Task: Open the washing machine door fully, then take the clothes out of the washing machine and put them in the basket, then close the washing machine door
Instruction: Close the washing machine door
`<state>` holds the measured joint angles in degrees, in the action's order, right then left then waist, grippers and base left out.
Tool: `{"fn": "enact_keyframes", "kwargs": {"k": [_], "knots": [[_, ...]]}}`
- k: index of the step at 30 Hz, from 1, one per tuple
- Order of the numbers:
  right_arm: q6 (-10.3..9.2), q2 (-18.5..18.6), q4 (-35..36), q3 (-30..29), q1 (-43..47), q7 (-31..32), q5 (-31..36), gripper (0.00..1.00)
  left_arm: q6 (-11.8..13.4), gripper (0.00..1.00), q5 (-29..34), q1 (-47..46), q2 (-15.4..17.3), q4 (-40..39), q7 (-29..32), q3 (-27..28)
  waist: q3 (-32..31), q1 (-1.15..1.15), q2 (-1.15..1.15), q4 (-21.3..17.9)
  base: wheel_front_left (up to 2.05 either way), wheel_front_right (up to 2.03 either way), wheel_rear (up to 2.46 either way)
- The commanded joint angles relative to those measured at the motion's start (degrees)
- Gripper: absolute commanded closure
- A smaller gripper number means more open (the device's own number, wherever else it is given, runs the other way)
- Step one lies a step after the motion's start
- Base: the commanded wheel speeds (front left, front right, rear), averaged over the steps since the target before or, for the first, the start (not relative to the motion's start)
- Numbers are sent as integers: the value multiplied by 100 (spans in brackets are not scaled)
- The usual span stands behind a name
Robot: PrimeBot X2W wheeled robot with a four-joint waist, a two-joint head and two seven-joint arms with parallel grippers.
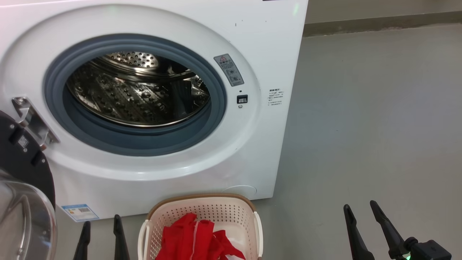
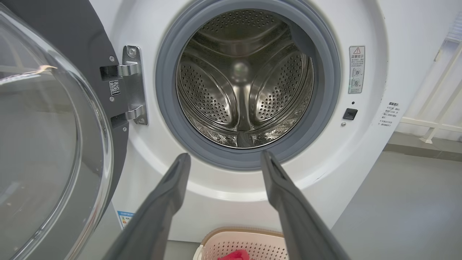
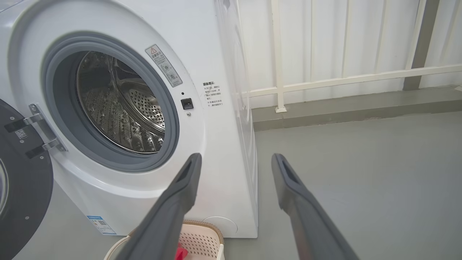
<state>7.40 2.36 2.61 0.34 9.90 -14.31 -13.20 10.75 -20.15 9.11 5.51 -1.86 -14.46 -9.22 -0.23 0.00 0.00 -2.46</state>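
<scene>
Left end effector (image 1: 101, 219) and right end effector (image 1: 359, 203) are wide open, empty. Clothes (image 1: 195, 238) lie in the basket (image 1: 202, 198) before the washer (image 1: 270, 54).

One washing machine (image 1: 274, 54), one door (image 1: 25, 162), one basket (image 1: 202, 198), one left gripper (image 1: 102, 220), one right gripper (image 1: 360, 206), clothes (image 1: 195, 238) too bunched to count.

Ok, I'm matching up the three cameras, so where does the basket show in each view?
Head view: basket bottom centre, before the washing machine, red clothes inside.
Left wrist view: basket at the bottom edge, between the fingers of the left end effector.
Right wrist view: basket at the bottom edge, left of centre, partly behind the right end effector.
Shared landmark: the grey warning sticker right of the drum.
</scene>
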Motion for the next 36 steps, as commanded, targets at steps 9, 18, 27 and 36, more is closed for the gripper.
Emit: {"fn": "enact_keyframes", "kwargs": {"k": [9,18,27,36], "knots": [[9,52,181,148,-57,-69,-4,0,-74,0,118,-161,42,-137,-53,255,22,0,0,72,-100,194,-94],[9,52,182,146,-55,-69,12,0,-87,0,189,-152,16,-183,-53,243,63,0,0,122,-70,75,-5],[9,52,181,142,-65,-69,30,0,-164,0,179,-168,-8,-145,-53,217,76,0,0,180,0,0,0],[9,52,178,176,-58,-69,35,0,-165,0,218,-163,-13,-80,-53,200,69,0,0,204,0,0,0]]}}
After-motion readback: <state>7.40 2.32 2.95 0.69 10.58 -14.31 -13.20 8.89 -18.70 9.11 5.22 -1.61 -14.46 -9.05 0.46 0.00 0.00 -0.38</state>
